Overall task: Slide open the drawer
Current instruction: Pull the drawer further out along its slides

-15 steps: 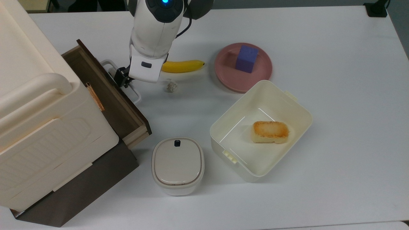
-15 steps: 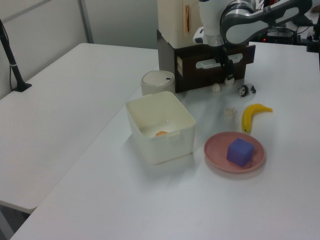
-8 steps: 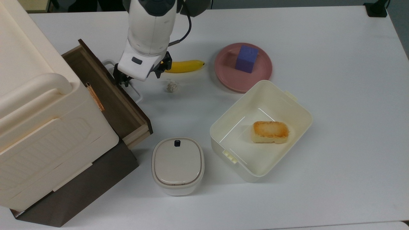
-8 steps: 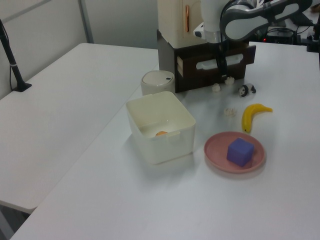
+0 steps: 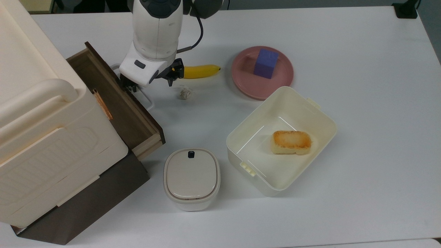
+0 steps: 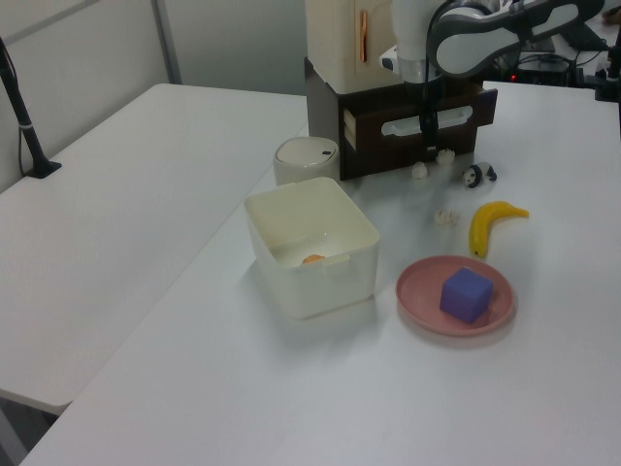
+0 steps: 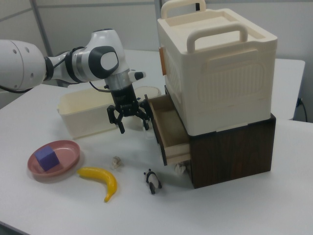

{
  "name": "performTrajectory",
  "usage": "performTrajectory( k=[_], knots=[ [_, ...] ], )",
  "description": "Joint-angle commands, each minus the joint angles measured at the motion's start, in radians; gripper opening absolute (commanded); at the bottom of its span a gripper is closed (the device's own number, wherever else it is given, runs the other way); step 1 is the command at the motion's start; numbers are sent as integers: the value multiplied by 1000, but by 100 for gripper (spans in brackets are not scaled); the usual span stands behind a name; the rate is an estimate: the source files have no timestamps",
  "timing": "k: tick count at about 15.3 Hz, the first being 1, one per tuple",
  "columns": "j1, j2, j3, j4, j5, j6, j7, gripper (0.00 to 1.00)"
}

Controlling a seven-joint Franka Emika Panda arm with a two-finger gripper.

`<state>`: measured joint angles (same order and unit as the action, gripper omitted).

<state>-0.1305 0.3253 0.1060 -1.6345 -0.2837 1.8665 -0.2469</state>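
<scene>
table (image 5: 361, 69) white | on it: banana (image 5: 200, 71), pink plate (image 5: 244, 82), cream tub (image 5: 324, 120), lidded pot (image 5: 191, 177)

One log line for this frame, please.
drawer: pulled partly open | pincer: open, just off drawer front | handle: hooked by one finger | banana: on table

The drawer (image 7: 168, 128) juts out of the cabinet (image 7: 230, 149) under the big box (image 7: 215, 68). In the right view the gripper (image 7: 131, 119) hangs just left of the drawer front, fingers spread. In the top view the banana (image 5: 200, 71) lies right of the gripper, the plate (image 5: 248, 81) further right carrying the block (image 5: 265, 63), and the tub (image 5: 280, 141) holds the bread (image 5: 291, 142).
</scene>
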Motion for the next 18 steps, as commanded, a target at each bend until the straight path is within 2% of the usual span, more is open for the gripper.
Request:
performTrajectory(
  k=[1, 10, 18],
  knots=[
    [-9, -22, 18, -36, 20, 22, 43, 100],
    [2, -25, 41, -41, 18, 11, 100, 100],
    [3, -28, 87, -44, 17, -29, 127, 100]
  ],
)
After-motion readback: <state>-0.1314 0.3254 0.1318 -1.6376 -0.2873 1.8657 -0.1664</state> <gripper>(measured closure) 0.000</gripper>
